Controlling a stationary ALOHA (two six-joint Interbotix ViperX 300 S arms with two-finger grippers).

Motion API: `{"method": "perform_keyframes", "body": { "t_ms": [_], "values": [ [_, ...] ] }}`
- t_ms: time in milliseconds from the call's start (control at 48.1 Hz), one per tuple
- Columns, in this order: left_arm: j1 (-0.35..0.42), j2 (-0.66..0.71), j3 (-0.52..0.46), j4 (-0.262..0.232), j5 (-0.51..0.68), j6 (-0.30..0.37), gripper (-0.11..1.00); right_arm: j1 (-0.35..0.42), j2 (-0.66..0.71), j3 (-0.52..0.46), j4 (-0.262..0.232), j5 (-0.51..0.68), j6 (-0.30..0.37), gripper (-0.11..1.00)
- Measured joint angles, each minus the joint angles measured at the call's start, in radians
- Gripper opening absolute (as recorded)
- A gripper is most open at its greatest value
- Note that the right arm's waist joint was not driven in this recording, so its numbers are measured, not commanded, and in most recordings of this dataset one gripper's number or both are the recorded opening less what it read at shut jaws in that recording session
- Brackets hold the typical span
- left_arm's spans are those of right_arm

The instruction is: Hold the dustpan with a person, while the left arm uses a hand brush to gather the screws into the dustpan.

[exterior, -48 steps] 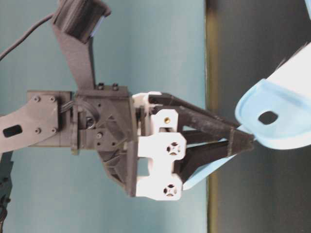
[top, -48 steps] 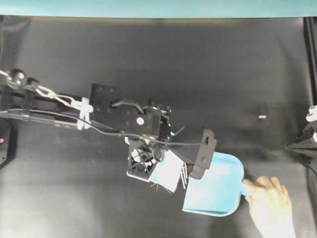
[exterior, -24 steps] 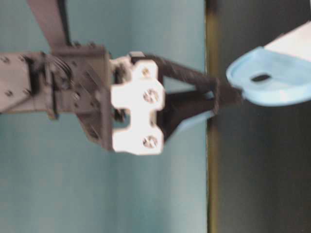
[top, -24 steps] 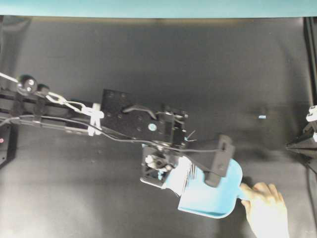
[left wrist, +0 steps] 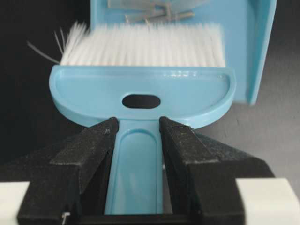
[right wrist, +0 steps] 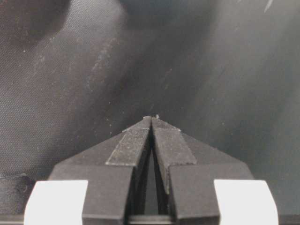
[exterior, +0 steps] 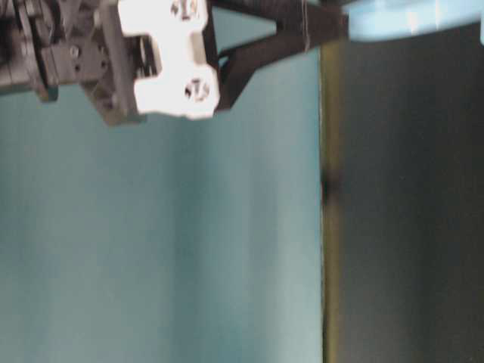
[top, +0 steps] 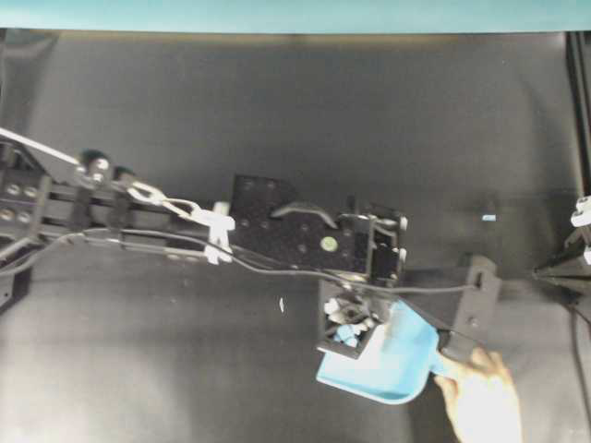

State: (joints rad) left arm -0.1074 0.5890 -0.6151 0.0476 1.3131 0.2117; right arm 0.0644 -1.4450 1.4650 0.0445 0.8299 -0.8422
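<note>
Dustpan (top: 392, 367) is held above the black desk (top: 277, 120) near its front edge, right of centre in the overhead view, with its open mouth toward the left arm (top: 277, 235). A person's hand (top: 480, 401) grips its handle at the front right. The left claw (left wrist: 137, 123) is clamped on the thin handle of the hand brush (left wrist: 143, 96), both fingers pressed against its sides. In the left wrist view the white bristles are held over the dustpan's mouth, and the screws (left wrist: 159, 16) lie on the tray floor just beyond the bristle tips. One small pale speck (top: 282, 304) lies on the desk left of the dustpan; what it is cannot be told. The right claw (right wrist: 151, 119) sits at the right edge, fingertips touching, gripping nothing. No brand, label or writing is legible on any item.
</note>
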Motion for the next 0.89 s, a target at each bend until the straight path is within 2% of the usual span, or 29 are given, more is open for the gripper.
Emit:
{"method": "perform_keyframes", "body": {
  "t_ms": [395,582,748,894],
  "values": [
    [-0.005,0.015,-0.031,-0.002,0.055,0.003,0.31,0.000,0.000,0.002,0.000,0.000,0.000,0.00],
    [-0.008,-0.072,-0.020,0.000,0.044,0.011,0.31,0.000,0.000,0.000,0.000,0.000,0.000,0.00],
    [-0.018,-0.210,0.081,0.002,-0.017,0.014,0.31,0.000,-0.002,0.000,0.000,0.000,-0.002,0.00],
    [-0.012,-0.276,0.232,0.002,-0.020,0.012,0.31,0.000,-0.002,0.002,0.000,0.000,0.000,0.00]
  ]
}}
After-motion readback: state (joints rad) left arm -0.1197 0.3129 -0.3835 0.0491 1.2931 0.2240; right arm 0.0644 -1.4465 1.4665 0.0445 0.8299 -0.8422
